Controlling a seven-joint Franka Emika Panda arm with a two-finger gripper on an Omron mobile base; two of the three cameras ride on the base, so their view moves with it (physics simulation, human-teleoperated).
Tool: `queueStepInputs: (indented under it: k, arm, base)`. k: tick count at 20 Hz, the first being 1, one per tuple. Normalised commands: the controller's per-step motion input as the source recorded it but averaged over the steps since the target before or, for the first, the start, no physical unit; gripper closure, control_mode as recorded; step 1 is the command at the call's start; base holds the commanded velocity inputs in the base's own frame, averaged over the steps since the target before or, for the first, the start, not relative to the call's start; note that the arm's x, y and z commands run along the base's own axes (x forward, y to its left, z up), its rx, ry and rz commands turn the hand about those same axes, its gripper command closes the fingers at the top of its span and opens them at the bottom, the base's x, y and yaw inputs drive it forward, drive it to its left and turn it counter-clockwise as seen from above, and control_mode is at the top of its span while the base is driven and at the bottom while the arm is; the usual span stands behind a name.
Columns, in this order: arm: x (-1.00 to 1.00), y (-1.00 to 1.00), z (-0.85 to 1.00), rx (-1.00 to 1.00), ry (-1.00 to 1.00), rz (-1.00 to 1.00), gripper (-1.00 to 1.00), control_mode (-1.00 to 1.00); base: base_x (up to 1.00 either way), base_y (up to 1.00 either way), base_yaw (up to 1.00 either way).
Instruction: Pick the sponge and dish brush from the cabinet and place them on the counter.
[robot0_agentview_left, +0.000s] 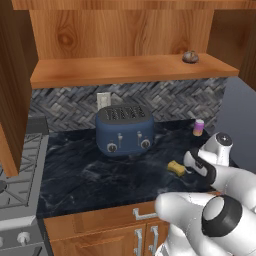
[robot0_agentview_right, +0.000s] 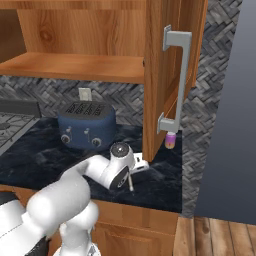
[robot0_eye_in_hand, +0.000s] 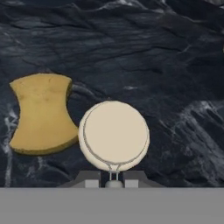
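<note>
Hand view looks straight down at the dish brush (robot0_eye_in_hand: 114, 137), whose round cream head is in view while its handle runs under the gripper; the fingers (robot0_eye_in_hand: 113, 180) stand apart, with the slim stem loose between them just below that head. The brush lies flat on the dark marbled surface (robot0_eye_in_hand: 153, 52), so it can be let go. The sponge (robot0_eye_in_hand: 40, 113) already lies flat on that surface just beside the brush head, its yellow face up, so that half of the task looks done.

In the right base view the gripper (robot0_agentview_right: 131, 179) hangs low over the surface (robot0_agentview_right: 160, 182) near its front edge, with the pale handle of the brush (robot0_agentview_right: 130, 182) showing beneath the wrist. The head is down on the stone, though that is hard to tell from here.

In the left base view the sponge (robot0_agentview_left: 176, 168) sits right of the blue toaster (robot0_agentview_left: 124, 130), close to the hand, and a small purple-and-cream jar (robot0_agentview_left: 199, 127) stands farther back. The open cabinet (robot0_agentview_left: 130, 70) above holds a dark round lump (robot0_agentview_left: 190, 57) on its shelf. In my judgement, what remains is to let go fully and move away, keeping the brush off the sponge.
</note>
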Motion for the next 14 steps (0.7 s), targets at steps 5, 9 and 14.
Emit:
queueStepInputs:
  k: [5,9,14]
  arm:
    - [0.17,-0.11,-0.23,0.01,0.03,0.0,1.0,-1.0]
    - [0.22,-0.2,-0.16,0.01,0.0,0.0,1.0,-1.0]
    - [0.25,-0.19,-0.2,0.0,0.0,0.0,1.0,-1.0]
  base:
    - [0.0,0.0,0.0]
    - [0.0,0.0,0.0]
    - [0.0,0.0,0.0]
